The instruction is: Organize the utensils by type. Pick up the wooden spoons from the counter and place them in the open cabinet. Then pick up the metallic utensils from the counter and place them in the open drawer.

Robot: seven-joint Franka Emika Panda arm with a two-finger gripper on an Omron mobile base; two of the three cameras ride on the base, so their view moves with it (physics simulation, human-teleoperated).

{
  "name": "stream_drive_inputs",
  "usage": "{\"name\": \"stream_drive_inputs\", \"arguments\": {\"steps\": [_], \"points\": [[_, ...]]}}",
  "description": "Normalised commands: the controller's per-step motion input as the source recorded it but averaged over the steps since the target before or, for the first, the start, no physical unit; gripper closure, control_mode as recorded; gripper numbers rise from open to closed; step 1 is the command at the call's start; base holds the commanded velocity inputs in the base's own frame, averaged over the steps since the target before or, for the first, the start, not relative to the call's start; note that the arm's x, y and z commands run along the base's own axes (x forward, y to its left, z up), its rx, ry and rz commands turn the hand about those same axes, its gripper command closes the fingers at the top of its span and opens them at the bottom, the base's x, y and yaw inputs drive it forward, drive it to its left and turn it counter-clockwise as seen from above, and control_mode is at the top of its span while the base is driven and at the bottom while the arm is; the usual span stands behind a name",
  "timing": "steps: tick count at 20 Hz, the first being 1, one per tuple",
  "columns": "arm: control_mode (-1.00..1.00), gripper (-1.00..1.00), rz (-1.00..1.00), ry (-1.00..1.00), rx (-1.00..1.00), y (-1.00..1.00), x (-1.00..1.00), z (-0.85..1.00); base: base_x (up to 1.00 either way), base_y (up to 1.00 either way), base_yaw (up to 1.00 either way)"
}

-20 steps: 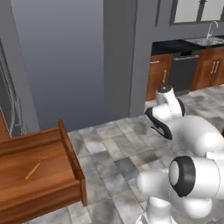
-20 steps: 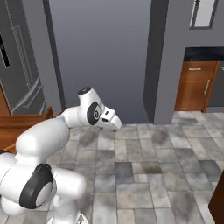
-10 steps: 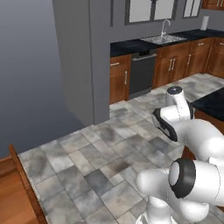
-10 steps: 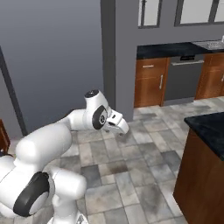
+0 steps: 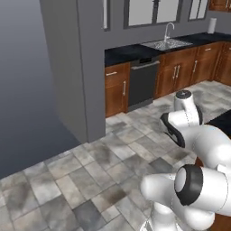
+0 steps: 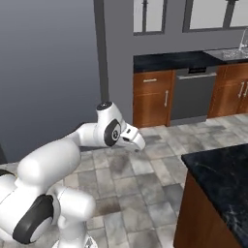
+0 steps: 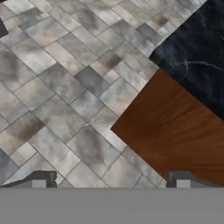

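- Kitchen floor of grey stone tiles spreads under the robot, with a tall grey wall column rising to the left in the left base view.
- Along the far wall runs a row of brown wood cabinets under a black top, with a dark dishwasher set between them.
- A steel sink with a curved tap sits in that black top, under the windows.
- Close on the robot's right stands a table with a black marbled top and brown wood sides; in the hand view its corner lies just beyond the right finger tip.
- The gripper hangs over bare floor tiles beside that corner, pointing downward.
- Its two dark finger tips stand wide apart at the bottom of the hand view, released, with nothing between them and touching nothing.
- The wooden spoons and metallic utensils cannot be made out in any of these views, so their place cannot be told.
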Motion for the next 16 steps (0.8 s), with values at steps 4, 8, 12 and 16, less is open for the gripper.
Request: {"name": "stream_drive_inputs", "arguments": {"steps": [4, 8, 12, 16], "points": [[1.00, -1.00, 0.00, 0.00, 0.00, 0.00, 0.00, 0.00, 0.99, -0.41, 0.04], [1.00, -1.00, 0.00, 0.00, 0.00, 0.00, 0.00, 0.00, 1.00, -0.17, 0.01], [1.00, -1.00, 0.00, 0.00, 0.00, 0.00, 0.00, 0.00, 0.86, 0.19, -0.26], [1.00, -1.00, 0.00, 0.00, 0.00, 0.00, 0.00, 0.00, 0.79, 0.41, -0.45]]}}
